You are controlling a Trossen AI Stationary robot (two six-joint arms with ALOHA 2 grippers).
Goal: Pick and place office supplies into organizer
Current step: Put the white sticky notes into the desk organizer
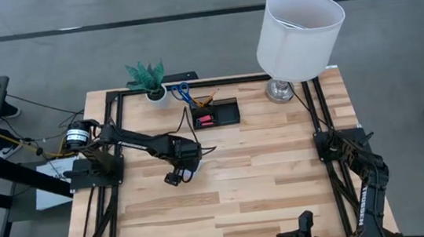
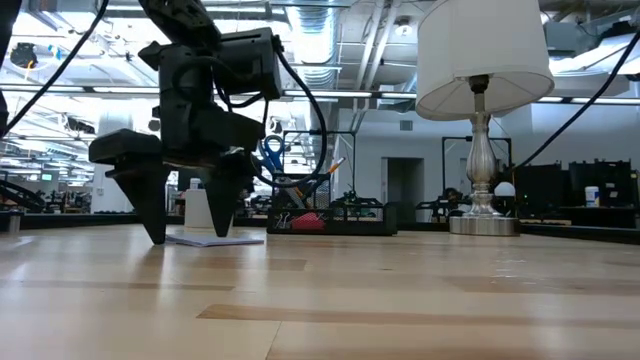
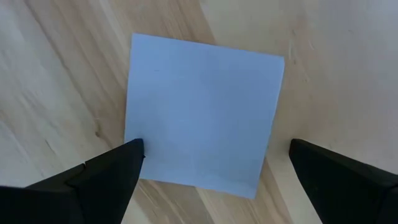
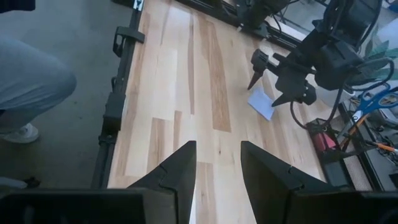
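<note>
The pale lavender note pad (image 3: 202, 112) lies flat on the wood, also seen in the low view (image 2: 240, 240). My left gripper (image 3: 212, 148) points down over it, open, with one finger on each side; its fingertips are down near the table (image 2: 188, 238). In the high view the left gripper (image 1: 177, 175) hides the pad. The black organizer (image 1: 216, 115) stands toward the far edge and holds blue-handled scissors (image 1: 181, 90), orange pens (image 1: 207, 99) and a pink-red piece (image 1: 206, 120). My right gripper (image 4: 217, 163) waits open at the near right (image 1: 307, 233). My left gripper comes at the note pad from above, pointing down. One fingertip (image 3: 127, 155) stands right at the pad's edge near a corner (image 3: 138, 163); whether it touches I cannot tell. The other fingertip (image 3: 305, 155) stands clear of the opposite edge.
A white pot with a green plant (image 1: 147, 82) stands left of the organizer, and a lamp with a white shade (image 1: 298, 34) at the far right. Bare wood (image 1: 265, 176) stretches between the arms. A person's leg (image 4: 31, 87) shows beyond the table's edge.
</note>
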